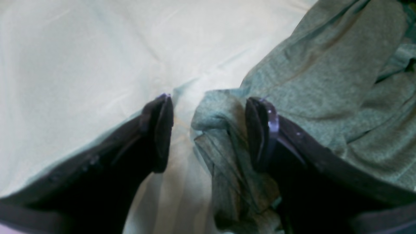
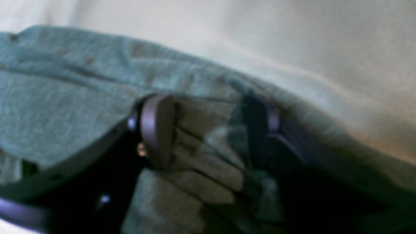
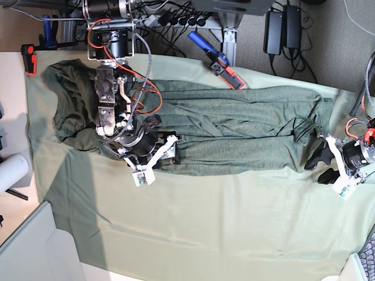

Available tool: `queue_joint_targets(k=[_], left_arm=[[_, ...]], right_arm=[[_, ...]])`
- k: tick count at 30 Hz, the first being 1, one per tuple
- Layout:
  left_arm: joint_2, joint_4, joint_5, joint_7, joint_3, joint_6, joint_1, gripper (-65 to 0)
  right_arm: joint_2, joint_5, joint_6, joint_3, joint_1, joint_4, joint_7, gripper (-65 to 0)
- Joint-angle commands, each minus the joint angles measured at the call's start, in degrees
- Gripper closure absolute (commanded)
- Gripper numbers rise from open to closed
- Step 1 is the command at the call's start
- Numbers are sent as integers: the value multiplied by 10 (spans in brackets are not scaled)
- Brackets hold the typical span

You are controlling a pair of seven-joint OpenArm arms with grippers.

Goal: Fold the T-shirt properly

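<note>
The dark grey-green T-shirt (image 3: 234,123) lies stretched sideways across the table, with one end heaped at the far left. My left gripper (image 3: 319,161) sits at its right end. In the left wrist view that gripper (image 1: 211,130) is open; a bunched fold of the T-shirt (image 1: 325,81) lies below the jaws, seen behind the right finger (image 1: 260,130). My right gripper (image 3: 174,151) is above the shirt's near edge at the left. In the blurred right wrist view this gripper (image 2: 208,130) has wide jaws with T-shirt (image 2: 65,97) cloth bunched below them.
A pale mint-green cloth (image 3: 205,222) covers the table under the shirt. A blue and orange clamp (image 3: 225,70) lies at the far edge, a red clamp (image 3: 29,58) at the far left corner. A white roll (image 3: 12,172) sits off the left edge.
</note>
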Motion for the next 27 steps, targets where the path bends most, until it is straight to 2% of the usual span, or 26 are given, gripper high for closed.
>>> queue_joint_targets(k=[1,5,6,11,15,21,27], left_arm=[[-8,7,-9,-14,-4,-5,-12,-383],[-8,7,-10,-14,-4,-5,-13,-382],[-8,7,-12,-14,-4,-5,-13,-382],[-9,8,-26,-14,-4,-5,-13,-382],[-10,15,-26,1,-4,-5,-12,-382],[-28,42,-45,25,-4,-5,-10,-382],[-46,75,-70,39,-5,-5,7,-382]], right_arm=[[5,-6,7,1,8,1,4,-285],[5,-10,7,1,9,-3,7,-33],[4,-10,7,1,9,-3,11,0],[5,-10,7,1,10,11,8,0],[5,-9,7,1,-3,66,-4,0],[10,-9,7,1,-69,206,-26,0],[35,-9,7,1,-146,284,-40,0]])
